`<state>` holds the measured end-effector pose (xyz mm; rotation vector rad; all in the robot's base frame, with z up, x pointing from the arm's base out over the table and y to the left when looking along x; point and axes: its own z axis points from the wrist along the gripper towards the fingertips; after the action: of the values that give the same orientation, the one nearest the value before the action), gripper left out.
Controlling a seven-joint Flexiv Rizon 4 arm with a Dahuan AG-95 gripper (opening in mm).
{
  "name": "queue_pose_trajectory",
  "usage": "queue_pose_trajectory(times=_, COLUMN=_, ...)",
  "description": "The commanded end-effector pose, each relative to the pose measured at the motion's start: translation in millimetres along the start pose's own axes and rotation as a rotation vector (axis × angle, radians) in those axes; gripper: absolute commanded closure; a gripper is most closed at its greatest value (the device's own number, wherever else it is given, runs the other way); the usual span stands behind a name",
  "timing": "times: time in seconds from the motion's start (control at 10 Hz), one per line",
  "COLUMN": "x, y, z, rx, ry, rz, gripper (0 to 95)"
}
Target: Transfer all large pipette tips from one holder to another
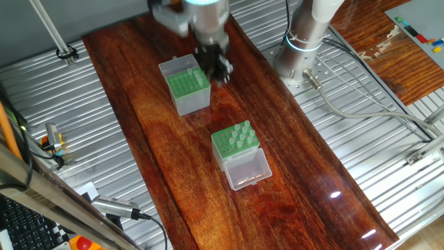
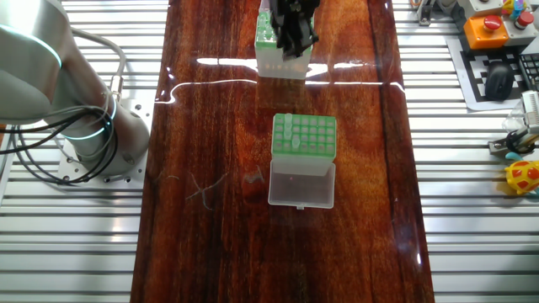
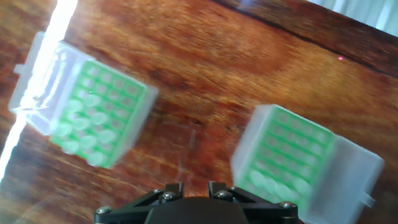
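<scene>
The gripper [image 1: 216, 67] hovered well above a clear box [image 1: 186, 85], near the table's [image 1: 305, 187] far end. Whether its jaws were clenched could not be told. Several tips [image 1: 240, 137] stood in the other clear box [image 1: 236, 144], awaiting transfer.

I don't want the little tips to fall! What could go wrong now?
The gripper hangs well above the boxes, too high to bump them; whether its jaws hold a tip can't be seen. The near box has tips sticking up in a tight bunch, so grabbing one might knock its neighbours.
</scene>
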<state>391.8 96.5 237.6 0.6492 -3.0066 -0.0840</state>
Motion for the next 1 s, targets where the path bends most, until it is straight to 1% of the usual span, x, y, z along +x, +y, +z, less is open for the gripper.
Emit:
queue_pose_trajectory(times=0.1, x=-41.1, y=55.0, z=31.2, rx=0.020, ry=0.000, rz=0.186, gripper=76.0)
queue_pose_trajectory(times=0.2, x=-43.2, y=57.8, z=31.9, rx=0.022, ry=0.002, rz=0.190, gripper=76.0)
queue_pose_trajectory(times=0.3, x=-43.2, y=57.8, z=31.9, rx=0.036, ry=0.011, rz=0.178, gripper=76.0)
queue_pose_trajectory(times=0.4, x=-43.2, y=57.8, z=31.9, rx=0.032, ry=0.022, rz=0.147, gripper=76.0)
queue_pose_trajectory(times=0.6, x=-43.2, y=57.8, z=31.9, rx=0.025, ry=0.025, rz=0.094, gripper=76.0)
queue_pose_trajectory(times=0.7, x=-41.3, y=56.3, z=30.7, rx=0.012, ry=0.021, rz=0.099, gripper=76.0)
queue_pose_trajectory(times=0.8, x=-43.1, y=58.1, z=32.0, rx=-0.001, ry=0.016, rz=0.127, gripper=76.0)
queue_pose_trajectory(times=0.9, x=-50.7, y=64.5, z=37.0, rx=-0.001, ry=0.013, rz=0.151, gripper=76.0)
queue_pose_trajectory(times=1.0, x=-63.2, y=76.6, z=45.8, rx=0.000, ry=0.006, rz=0.191, gripper=76.0)
